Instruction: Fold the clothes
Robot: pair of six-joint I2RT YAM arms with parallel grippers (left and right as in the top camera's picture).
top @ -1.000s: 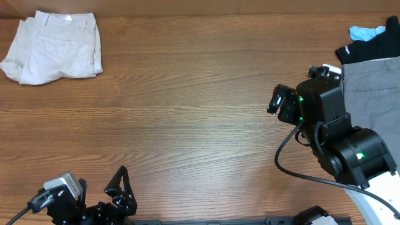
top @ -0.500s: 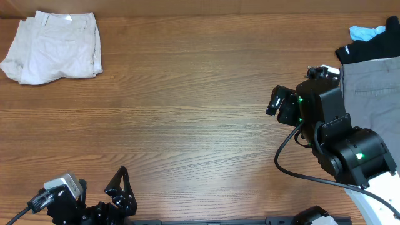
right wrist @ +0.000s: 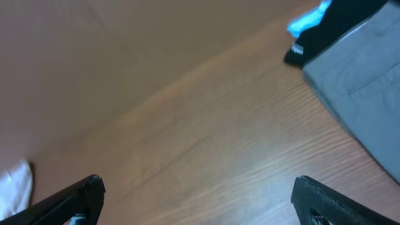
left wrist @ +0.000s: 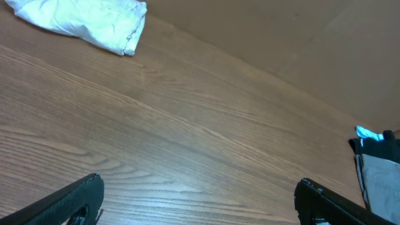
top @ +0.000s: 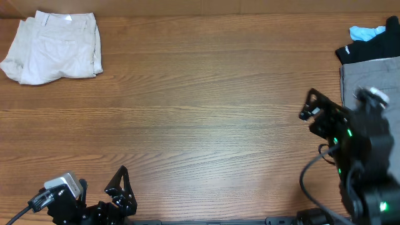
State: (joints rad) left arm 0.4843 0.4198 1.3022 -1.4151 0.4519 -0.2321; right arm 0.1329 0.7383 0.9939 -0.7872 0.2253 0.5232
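The pale beige shorts (top: 53, 47) lie folded in a compact bundle at the table's far left corner. They also show at the top left of the left wrist view (left wrist: 87, 19), and a white edge of them at the lower left of the right wrist view (right wrist: 12, 187). My left gripper (top: 120, 187) is open and empty at the front left edge, far from the shorts; its fingers (left wrist: 199, 189) are spread over bare wood. My right gripper (top: 310, 106) is open and empty at the right side, its fingers (right wrist: 197, 186) spread wide above bare wood.
A grey garment (top: 372, 78) lies at the right edge, with a black garment (top: 369, 47) and a light blue item (top: 365, 31) behind it. They also show in the right wrist view (right wrist: 369, 94) and the left wrist view (left wrist: 378, 181). A brown wall backs the table.
My right arm has pulled back toward the front right, and its gripper has moved right and a little nearer. The left arm and the shorts have not moved.
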